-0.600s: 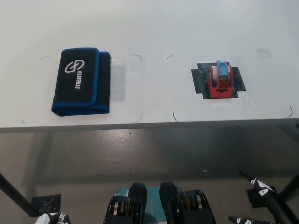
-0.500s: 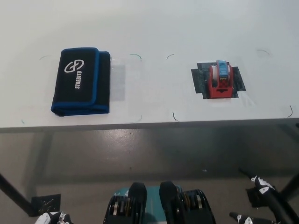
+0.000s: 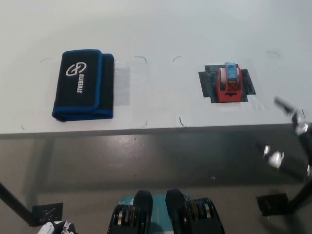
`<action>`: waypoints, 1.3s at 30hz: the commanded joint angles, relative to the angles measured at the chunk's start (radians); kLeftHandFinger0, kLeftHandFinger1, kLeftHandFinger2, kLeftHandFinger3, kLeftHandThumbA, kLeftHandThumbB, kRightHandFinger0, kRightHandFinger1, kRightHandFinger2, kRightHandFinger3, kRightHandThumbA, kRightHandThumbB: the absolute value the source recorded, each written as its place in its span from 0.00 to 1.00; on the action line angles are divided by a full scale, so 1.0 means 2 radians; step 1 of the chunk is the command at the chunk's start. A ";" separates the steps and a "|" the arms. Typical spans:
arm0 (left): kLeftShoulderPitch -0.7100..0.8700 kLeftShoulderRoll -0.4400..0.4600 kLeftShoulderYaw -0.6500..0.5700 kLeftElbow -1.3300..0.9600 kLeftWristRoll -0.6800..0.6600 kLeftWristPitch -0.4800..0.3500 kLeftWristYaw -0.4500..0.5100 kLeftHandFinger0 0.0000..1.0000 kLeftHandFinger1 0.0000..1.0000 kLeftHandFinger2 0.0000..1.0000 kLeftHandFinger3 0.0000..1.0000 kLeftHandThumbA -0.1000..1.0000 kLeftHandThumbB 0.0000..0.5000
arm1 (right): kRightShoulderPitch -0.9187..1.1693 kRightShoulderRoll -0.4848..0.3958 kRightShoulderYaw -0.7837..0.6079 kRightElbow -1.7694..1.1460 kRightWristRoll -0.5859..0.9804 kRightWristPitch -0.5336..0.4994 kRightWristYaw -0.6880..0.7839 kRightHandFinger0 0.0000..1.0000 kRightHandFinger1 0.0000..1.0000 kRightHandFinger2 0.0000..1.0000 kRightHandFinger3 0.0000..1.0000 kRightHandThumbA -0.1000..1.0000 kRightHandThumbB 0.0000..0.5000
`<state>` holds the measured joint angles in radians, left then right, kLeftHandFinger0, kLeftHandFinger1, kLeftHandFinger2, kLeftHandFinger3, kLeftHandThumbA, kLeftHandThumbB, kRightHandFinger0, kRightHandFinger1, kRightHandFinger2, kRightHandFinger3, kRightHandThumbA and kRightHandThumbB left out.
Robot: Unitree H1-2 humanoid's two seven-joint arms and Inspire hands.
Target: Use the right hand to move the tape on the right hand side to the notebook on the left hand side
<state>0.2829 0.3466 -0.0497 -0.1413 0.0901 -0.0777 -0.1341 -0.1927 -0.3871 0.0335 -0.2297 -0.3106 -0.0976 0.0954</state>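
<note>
A red tape dispenser with a white roll and a blue top stands on a dark patch at the table's right. A black notebook case with blue edging lies flat at the table's left. My black right hand is blurred at the right edge, level with the table's front edge and apart from the tape, below and right of it. Its fingers are apart and hold nothing. Only a sliver of my white left hand shows at the bottom left.
The white table ends at a front edge across the middle of the picture, with grey floor below. Thin pen marks outline spots on the tabletop. A table leg runs diagonally at the lower left.
My right hand has risen from the bottom right corner up to the table's front edge, toward the tape. The tape and the notebook have not moved.
</note>
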 commanded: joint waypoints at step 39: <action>-0.017 0.002 0.005 -0.015 0.004 -0.013 -0.008 0.24 0.18 0.22 0.38 0.31 0.05 | -0.332 0.028 0.046 0.326 -0.019 0.052 0.037 1.00 1.00 1.00 1.00 0.82 1.00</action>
<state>0.2469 0.3399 -0.0497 -0.1408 0.0921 -0.0774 -0.1451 -0.7818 -0.3169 0.1329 0.4151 -0.3691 0.0541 0.1842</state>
